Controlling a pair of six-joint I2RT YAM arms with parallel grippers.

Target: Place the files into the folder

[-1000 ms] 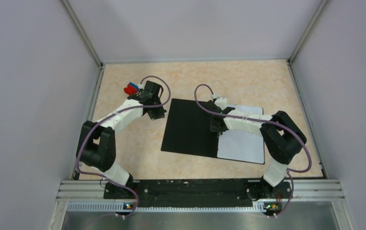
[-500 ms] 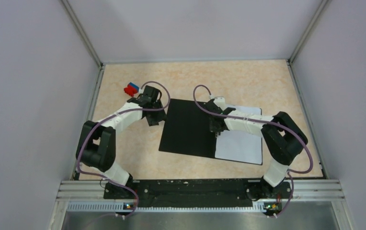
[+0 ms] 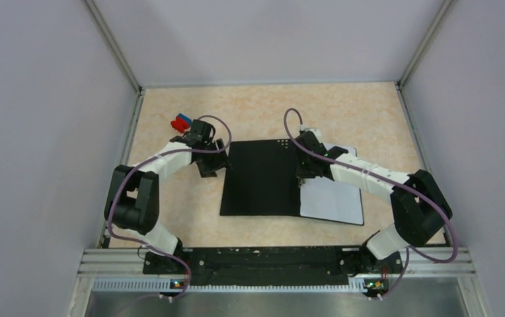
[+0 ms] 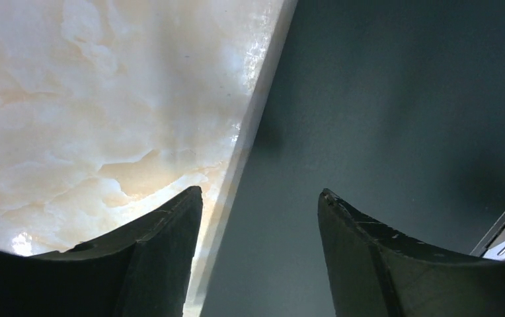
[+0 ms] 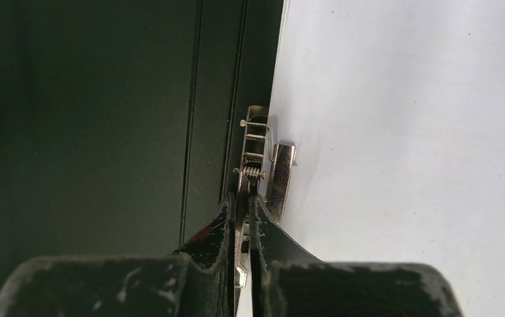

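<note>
Right end effector point(image 5: 243, 199) tight on clip point(image 5: 281, 177) of open folder point(image 3: 260, 178), spine near-to-far.

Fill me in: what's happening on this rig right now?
Both arms are at the folder, which lies open on the table, black inside up, with the files on its right half. The right gripper is shut on the metal clip at the spine. The left gripper hangs open over the left flap's outer edge, holding nothing.

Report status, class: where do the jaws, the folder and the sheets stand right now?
Left gripper, jaws open, above folder left edge. Right gripper, jaws shut on spine clip. White sheet flat, right of clip. Red-and-blue block far left, apart from folder.
</note>
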